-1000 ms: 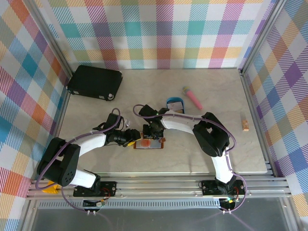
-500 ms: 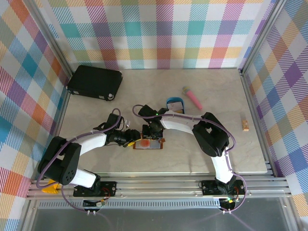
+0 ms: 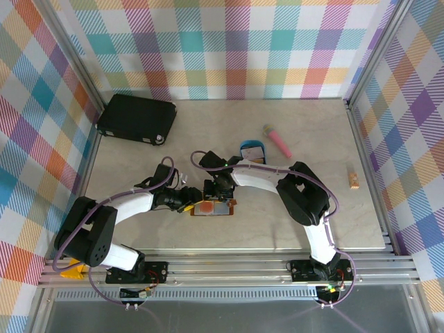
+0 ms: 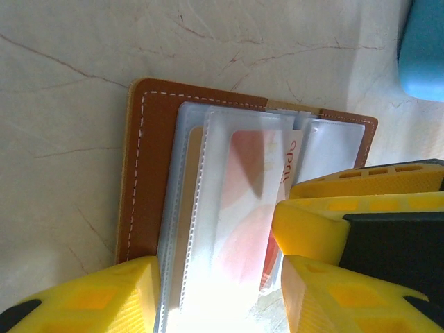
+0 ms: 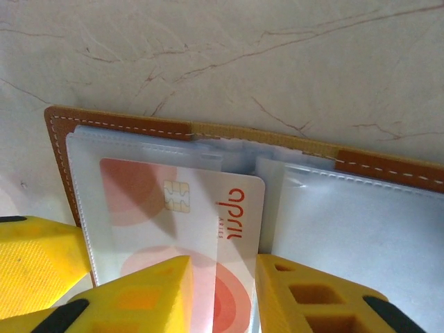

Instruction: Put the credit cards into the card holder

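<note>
Card holder [image 3: 225, 208] lies open mid-worktop, long axis left-right. White-red credit card [image 5: 173, 208] is part-sleeved in its left half, bare edge toward the spine. Right end effector [image 5: 222, 281] sits over it from the far side, part open, pinching nothing. Left end effector [image 4: 220, 281] half open, flanking the sleeves; grip unclear.

I've got the card holder [image 5: 118, 122] lying open and flat on the surface, brown leather rim with white stitching, clear pockets facing up. A white credit card [image 5: 208, 208] with red circles and a chip sits partway inside one clear pocket.
</note>
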{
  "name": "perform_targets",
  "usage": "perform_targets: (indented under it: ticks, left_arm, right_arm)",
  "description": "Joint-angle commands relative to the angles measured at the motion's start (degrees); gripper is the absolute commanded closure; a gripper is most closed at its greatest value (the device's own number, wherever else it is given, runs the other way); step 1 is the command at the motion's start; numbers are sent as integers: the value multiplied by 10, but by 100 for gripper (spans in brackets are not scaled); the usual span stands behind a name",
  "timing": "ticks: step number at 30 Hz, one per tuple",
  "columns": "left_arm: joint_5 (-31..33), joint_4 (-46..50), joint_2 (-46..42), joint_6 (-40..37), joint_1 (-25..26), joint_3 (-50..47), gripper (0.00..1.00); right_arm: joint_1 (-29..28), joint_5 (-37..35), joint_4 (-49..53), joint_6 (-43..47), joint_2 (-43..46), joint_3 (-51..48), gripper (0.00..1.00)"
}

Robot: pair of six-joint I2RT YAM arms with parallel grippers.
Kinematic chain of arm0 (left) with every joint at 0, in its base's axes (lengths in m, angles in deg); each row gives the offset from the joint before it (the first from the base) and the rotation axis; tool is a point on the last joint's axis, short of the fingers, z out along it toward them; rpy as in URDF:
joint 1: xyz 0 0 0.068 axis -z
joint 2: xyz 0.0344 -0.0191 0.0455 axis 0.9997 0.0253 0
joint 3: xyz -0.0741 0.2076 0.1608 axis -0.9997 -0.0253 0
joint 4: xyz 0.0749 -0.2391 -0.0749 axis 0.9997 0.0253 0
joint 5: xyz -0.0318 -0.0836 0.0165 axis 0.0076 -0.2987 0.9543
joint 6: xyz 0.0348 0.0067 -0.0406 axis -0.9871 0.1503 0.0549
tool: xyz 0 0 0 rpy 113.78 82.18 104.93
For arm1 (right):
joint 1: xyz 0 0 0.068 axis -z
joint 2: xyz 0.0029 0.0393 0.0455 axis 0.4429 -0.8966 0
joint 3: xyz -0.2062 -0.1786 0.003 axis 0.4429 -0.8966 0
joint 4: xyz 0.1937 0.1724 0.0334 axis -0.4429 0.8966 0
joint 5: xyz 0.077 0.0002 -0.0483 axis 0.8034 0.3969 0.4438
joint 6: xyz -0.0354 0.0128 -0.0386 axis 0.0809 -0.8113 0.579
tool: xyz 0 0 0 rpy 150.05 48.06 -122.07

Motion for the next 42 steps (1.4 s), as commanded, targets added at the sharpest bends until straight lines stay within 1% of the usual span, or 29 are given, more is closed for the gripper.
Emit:
perform_targets:
  ticks: [1,21,26,28,33,37,42]
  left_arm:
    - [-4,-6,0,-2,6,-12,51]
    - [-5,-14,-4,4,6,-17,53]
    - [-5,-17,-5,8,6,-19,53]
    - [-4,-20,-5,9,6,-21,53]
    - [-6,-22,-5,11,6,-21,53]
    - [-4,-20,-6,11,6,-21,54]
    - [0,-17,-7,10,6,-20,54]
  right_arm:
    - [0,29,-40,-18,-3,-7,70]
    - [7,63,-111,-52,21,-46,74]
    - [7,65,-118,-46,23,-43,80]
    - [8,69,-121,-43,22,-41,81]
    - [7,74,-123,-43,21,-40,81]
    - [7,58,-103,-37,27,-37,80]
    - [8,0,-31,-10,45,-22,71]
